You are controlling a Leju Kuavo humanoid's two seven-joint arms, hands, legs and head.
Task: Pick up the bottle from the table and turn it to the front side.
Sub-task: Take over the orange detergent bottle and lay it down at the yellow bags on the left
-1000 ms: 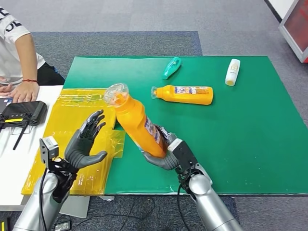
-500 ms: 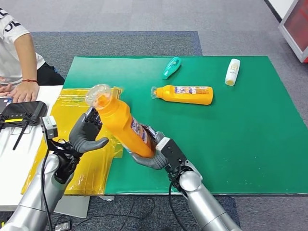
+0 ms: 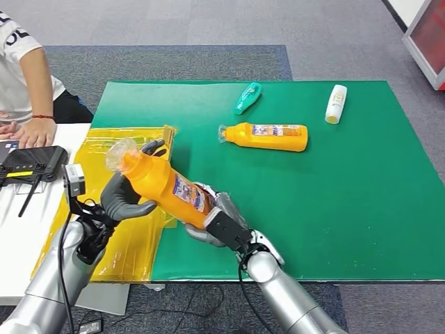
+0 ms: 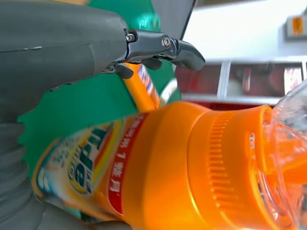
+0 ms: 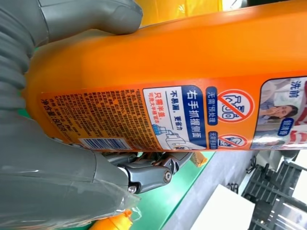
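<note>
An orange bottle (image 3: 163, 184) with a clear cap is lifted off the green mat (image 3: 341, 209), tilted, cap toward the left. My right hand (image 3: 217, 223) grips its base; the right wrist view has the bottle's (image 5: 181, 62) back label with a barcode against that hand (image 5: 54, 177). My left hand (image 3: 123, 198) cups the bottle's shoulder, thumb beneath, fingers behind it. In the left wrist view the fingers (image 4: 159, 45) stretch over the bottle (image 4: 173, 167) with a gap between them.
A second orange bottle (image 3: 268, 136), a teal bottle (image 3: 247, 97) and a white bottle (image 3: 336, 104) lie farther back on the mat. A yellow plastic sheet (image 3: 105, 160) covers the left part. A person's arm (image 3: 37, 104) and a black device (image 3: 34, 163) rest on the white table (image 3: 21, 229).
My right hand has swung the bottle leftward and tilted it lower. The cap end has come into my left hand, which has risen to meet it.
</note>
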